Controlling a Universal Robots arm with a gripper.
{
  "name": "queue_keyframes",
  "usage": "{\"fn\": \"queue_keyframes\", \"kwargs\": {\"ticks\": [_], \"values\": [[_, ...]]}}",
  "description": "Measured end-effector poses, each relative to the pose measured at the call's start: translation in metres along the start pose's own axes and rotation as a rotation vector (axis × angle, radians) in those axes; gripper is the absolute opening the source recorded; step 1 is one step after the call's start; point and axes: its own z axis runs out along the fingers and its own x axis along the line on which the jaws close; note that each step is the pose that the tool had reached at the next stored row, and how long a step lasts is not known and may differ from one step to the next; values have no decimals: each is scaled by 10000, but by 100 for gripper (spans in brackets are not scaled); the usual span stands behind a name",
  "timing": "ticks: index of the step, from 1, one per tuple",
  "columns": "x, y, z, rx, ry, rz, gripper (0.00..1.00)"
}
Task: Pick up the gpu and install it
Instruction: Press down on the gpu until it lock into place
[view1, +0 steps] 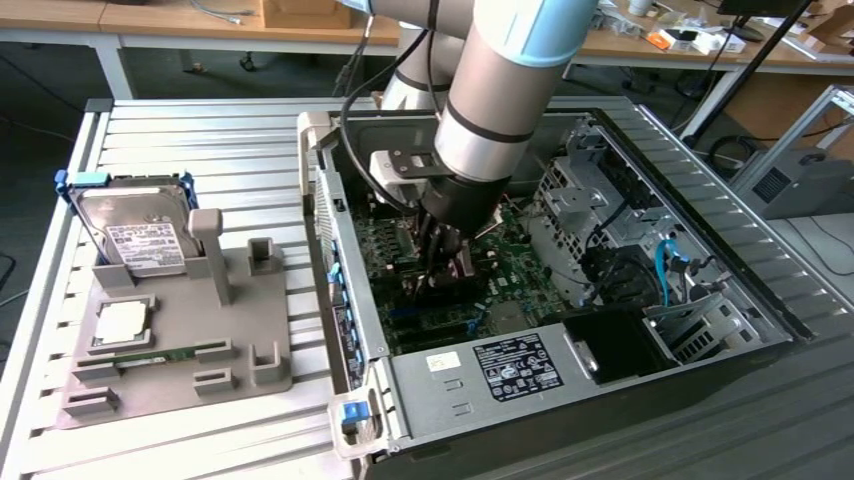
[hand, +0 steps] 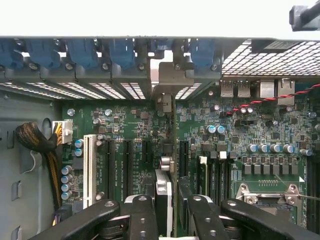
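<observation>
My gripper (view1: 447, 262) reaches down into the open computer case (view1: 694, 300), low over the green motherboard (view1: 501, 265). It is shut on the gpu (hand: 164, 181), which the wrist view shows edge-on between the black fingers (hand: 142, 217), standing upright over the motherboard's expansion slots. The card's silver end bracket (hand: 162, 82) lies against the case's rear slot openings, between the blue retainer clips (hand: 120, 52). In the exterior view the card is mostly hidden behind the fingers and wrist. I cannot tell whether its lower edge is seated in a slot.
A white expansion slot (hand: 90, 167) and black slots flank the card. The CPU socket (hand: 270, 195) and a cable bundle (hand: 37, 140) lie to either side. Outside the case, a grey fixture (view1: 200, 370) holds a silver hard drive (view1: 134, 235), a chip (view1: 120, 322) and a RAM stick (view1: 160, 357).
</observation>
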Motion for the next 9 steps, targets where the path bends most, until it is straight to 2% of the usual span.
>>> {"fn": "queue_keyframes", "kwargs": {"ticks": [9], "values": [[0, 0, 1, 0, 0, -1, 27]]}}
